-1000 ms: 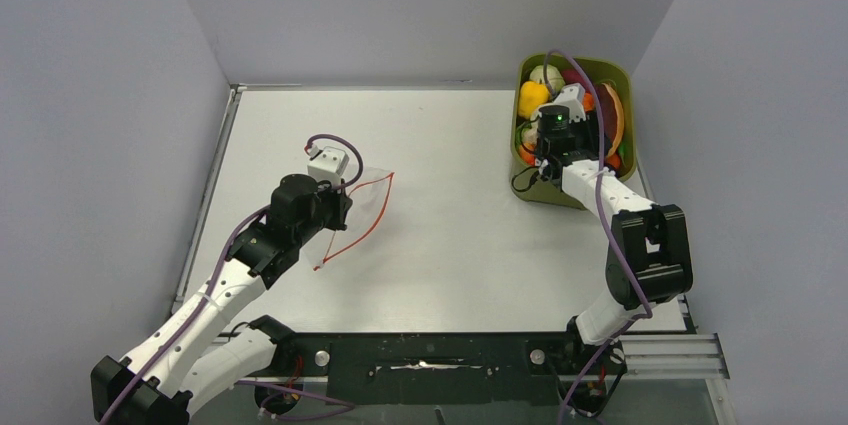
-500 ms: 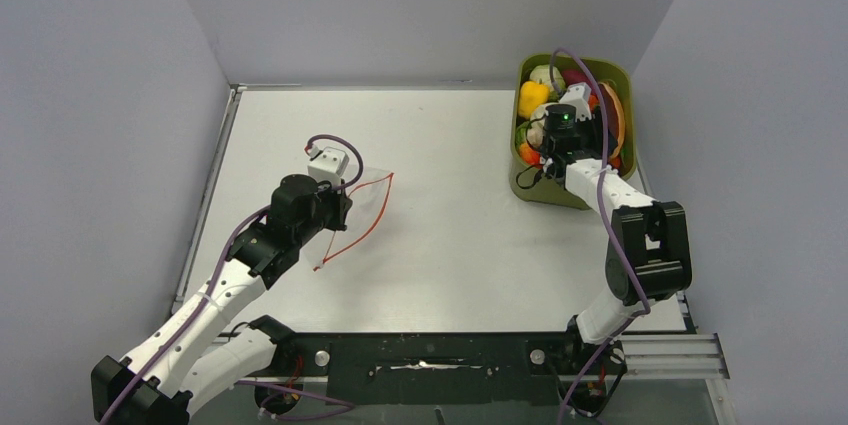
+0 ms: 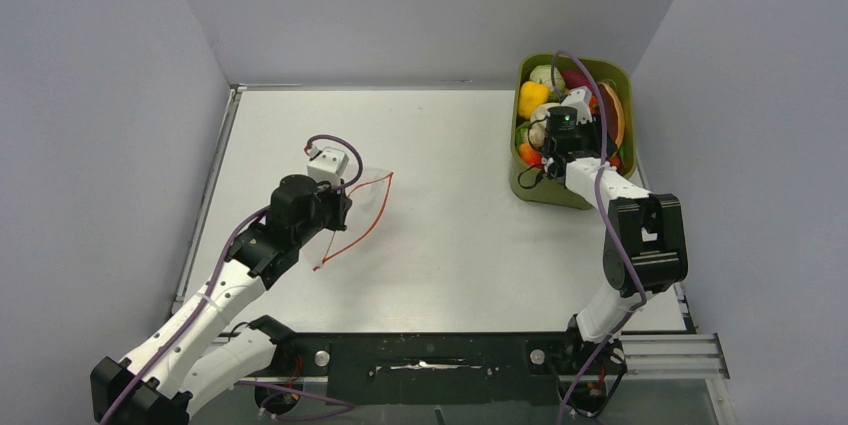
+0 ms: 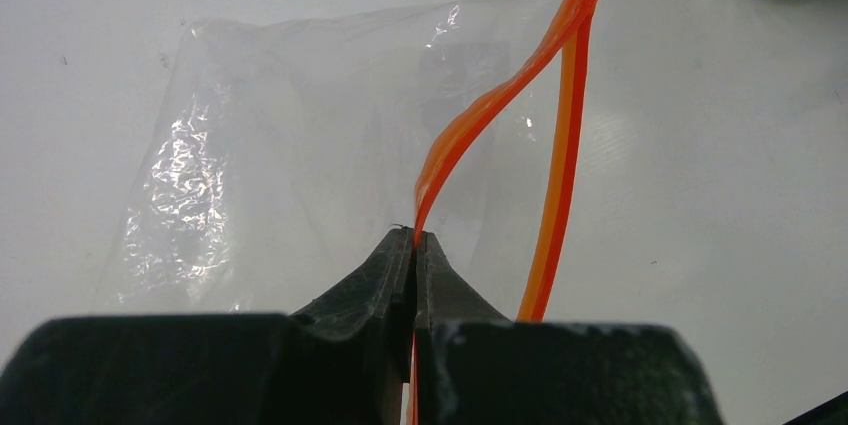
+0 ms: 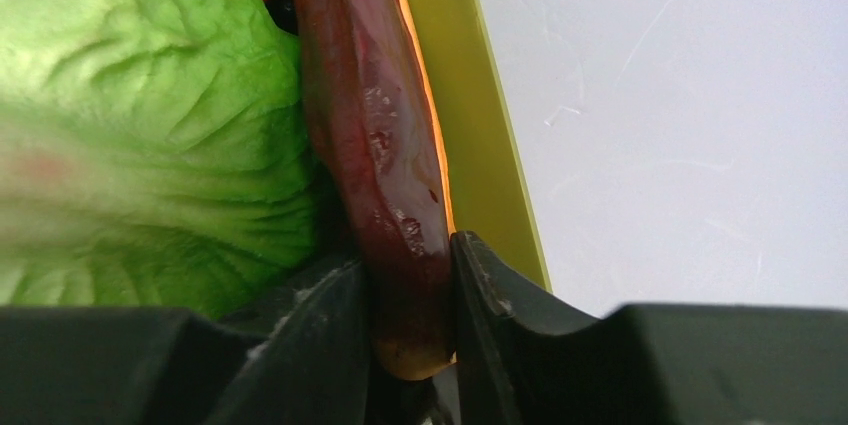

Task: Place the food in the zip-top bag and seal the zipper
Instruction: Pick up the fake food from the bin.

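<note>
The clear zip-top bag (image 3: 362,207) is held up over the white table at left, its mouth held open. My left gripper (image 4: 414,237) is shut on the upper orange-red zipper strip (image 4: 470,125); the other strip (image 4: 560,165) hangs free above the table. The bag (image 4: 290,135) looks empty. My right gripper (image 5: 412,275) is inside the olive-green tub (image 3: 525,180), shut on a long dark red food piece with an orange edge (image 5: 375,115), next to the tub wall (image 5: 470,95). A green leafy piece (image 5: 140,115) sits beside it. Several more toy foods (image 3: 532,97) fill the tub.
The tub stands at the table's back right corner, close to the right wall. Grey walls enclose the table on three sides. A purple cable (image 3: 578,70) loops over the tub from the right wrist.
The right gripper has moved a little right and further into the tub. The left arm and the bag have not moved.
</note>
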{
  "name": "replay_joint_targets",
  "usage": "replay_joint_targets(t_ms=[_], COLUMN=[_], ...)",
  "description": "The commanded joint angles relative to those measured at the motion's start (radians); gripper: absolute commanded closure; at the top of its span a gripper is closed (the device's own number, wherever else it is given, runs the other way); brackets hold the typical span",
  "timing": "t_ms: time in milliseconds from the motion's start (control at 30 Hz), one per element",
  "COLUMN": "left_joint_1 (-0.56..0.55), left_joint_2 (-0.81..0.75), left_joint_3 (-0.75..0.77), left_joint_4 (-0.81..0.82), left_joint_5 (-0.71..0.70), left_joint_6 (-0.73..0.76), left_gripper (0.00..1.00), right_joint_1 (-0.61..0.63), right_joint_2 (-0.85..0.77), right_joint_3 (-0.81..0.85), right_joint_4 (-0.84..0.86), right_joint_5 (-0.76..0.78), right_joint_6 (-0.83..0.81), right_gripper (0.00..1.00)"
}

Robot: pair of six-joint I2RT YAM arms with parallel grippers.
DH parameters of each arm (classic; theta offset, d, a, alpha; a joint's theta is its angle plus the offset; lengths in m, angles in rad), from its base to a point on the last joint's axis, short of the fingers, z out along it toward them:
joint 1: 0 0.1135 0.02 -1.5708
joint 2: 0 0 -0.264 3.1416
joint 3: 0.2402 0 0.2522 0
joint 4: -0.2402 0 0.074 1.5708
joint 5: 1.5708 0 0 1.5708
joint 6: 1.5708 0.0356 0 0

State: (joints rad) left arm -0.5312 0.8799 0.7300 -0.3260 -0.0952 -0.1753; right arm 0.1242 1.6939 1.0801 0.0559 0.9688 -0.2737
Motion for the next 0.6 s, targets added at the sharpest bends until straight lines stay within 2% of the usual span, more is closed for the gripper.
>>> replay_joint_targets(t_ms=[0, 200, 567], left_joint_1=[-0.004, -0.004, -0.004], left_joint_2=[-0.023, -0.026, -0.052], left_joint_3=[0.013, 0.014, 0.010], left_joint_4=[0.032, 0.032, 0.032], left_joint_5=[0.015, 0.005, -0.012], left_joint_6=[0.008, 0.008, 0.008], left_gripper=[1.00, 1.00, 1.00], right_joint_1=[0.010, 0.029, 0.098], right_joint_2=[-0.054, -0.103, -0.172], right_joint_3=[0.014, 0.022, 0.193], right_joint_4=[0.036, 0.011, -0.210], right_joint_5=[0.035, 0.035, 0.062], right_joint_6=[0.004, 0.033, 0.090], right_gripper=[0.73, 0.84, 0.88])
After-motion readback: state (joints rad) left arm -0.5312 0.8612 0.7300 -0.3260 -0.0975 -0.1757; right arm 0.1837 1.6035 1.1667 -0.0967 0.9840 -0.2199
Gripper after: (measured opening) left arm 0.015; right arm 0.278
